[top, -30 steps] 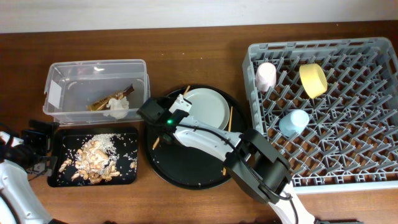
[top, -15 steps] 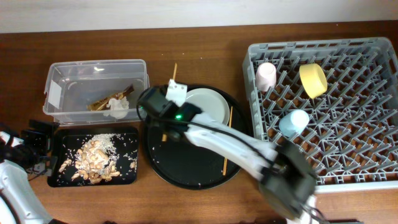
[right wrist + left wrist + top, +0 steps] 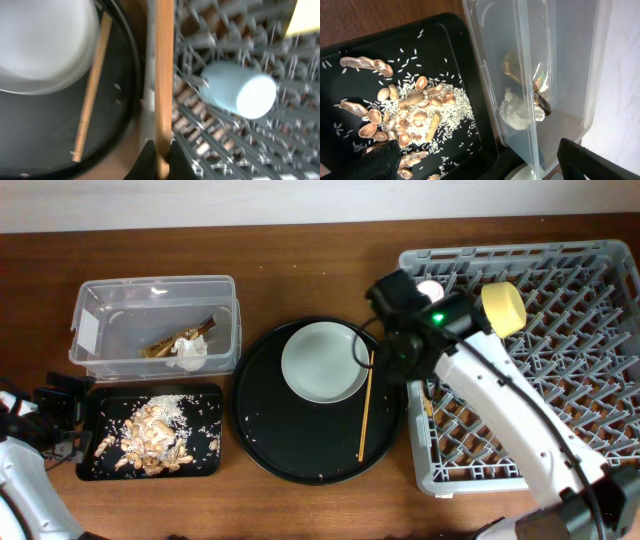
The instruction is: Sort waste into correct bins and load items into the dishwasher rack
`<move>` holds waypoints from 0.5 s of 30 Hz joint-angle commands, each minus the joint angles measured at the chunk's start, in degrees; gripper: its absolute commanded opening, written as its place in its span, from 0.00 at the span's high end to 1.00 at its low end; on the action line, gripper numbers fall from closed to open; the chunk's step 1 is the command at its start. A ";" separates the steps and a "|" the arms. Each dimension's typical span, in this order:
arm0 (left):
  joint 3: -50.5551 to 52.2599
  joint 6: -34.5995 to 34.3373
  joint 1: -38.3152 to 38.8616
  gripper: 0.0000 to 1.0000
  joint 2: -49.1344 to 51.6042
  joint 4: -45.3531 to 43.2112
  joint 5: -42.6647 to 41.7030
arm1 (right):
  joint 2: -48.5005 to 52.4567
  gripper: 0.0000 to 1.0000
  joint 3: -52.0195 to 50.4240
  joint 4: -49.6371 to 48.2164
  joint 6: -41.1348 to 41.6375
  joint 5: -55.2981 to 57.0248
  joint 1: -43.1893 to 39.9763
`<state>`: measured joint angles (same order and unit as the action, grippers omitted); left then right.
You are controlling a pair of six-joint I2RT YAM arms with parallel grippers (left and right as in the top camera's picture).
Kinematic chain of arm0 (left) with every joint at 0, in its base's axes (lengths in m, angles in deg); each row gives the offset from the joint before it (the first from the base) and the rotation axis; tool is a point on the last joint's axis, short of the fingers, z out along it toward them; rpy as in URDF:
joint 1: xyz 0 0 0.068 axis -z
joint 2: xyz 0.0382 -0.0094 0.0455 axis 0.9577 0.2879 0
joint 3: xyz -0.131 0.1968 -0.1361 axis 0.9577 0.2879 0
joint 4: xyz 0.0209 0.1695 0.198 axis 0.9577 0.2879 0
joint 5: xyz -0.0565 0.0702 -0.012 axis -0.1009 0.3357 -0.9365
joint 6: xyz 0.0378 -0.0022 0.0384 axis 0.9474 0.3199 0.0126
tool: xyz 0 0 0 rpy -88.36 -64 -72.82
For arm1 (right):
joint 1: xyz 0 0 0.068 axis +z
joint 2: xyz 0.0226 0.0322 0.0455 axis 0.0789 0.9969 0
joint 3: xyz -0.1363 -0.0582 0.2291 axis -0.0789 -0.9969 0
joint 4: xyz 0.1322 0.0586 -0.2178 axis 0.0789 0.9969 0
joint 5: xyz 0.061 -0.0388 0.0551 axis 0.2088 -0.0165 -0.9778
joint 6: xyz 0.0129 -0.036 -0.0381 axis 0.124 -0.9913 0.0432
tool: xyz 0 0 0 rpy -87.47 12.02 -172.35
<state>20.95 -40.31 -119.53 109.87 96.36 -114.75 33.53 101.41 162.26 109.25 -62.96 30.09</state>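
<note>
The right gripper [image 3: 160,156] is clamping 1 wooden chopstick [image 3: 164,75], its long axis running along the left wall of the dishwasher rack [image 3: 520,252]; the lattice is lying just rightward, already holding the blue cup [image 3: 239,94]. The 2nd chopstick [image 3: 365,405] is lying on the round black tray [image 3: 290,455]. The left gripper [image 3: 68,408] is gaping wide, empty.

My fingers [image 3: 382,162] stand spread wide, one dark tip at each lower corner. Between them lies the shallow black tray [image 3: 445,40] on the brown bench [image 3: 370,20], strewn with beige food scraps [image 3: 415,107] and white rice grains [image 3: 460,107]. Just beside it stands the clear tub [image 3: 525,60], holding crumpled white tissue [image 3: 516,112] and a brown-gold wrapper [image 3: 512,65].
</note>
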 commanded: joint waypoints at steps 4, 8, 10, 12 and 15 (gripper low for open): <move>-0.87 -0.33 -0.26 0.01 -0.76 0.04 -0.17 | -0.35 0.96 -9.40 -3.96 -3.45 -1.64 -6.56; -0.87 -0.33 -0.26 0.01 -0.76 0.04 -0.17 | -0.35 0.89 -10.78 -5.14 -4.48 -1.62 -6.56; -0.87 -0.33 -0.26 0.01 -0.76 0.04 -0.17 | -0.35 0.77 -10.82 -5.18 -4.46 -1.62 -6.56; -0.87 -0.33 -0.26 0.01 -0.76 0.04 -0.17 | -0.35 0.72 -10.82 -5.16 -4.46 -1.62 -6.58; -0.87 -0.33 -0.26 0.01 -0.76 0.04 -0.17 | -0.35 0.72 -10.82 -5.18 -4.48 -1.60 -6.56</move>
<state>20.95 -40.31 -119.53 109.87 96.34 -114.75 33.61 90.84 157.23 104.75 -64.51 23.77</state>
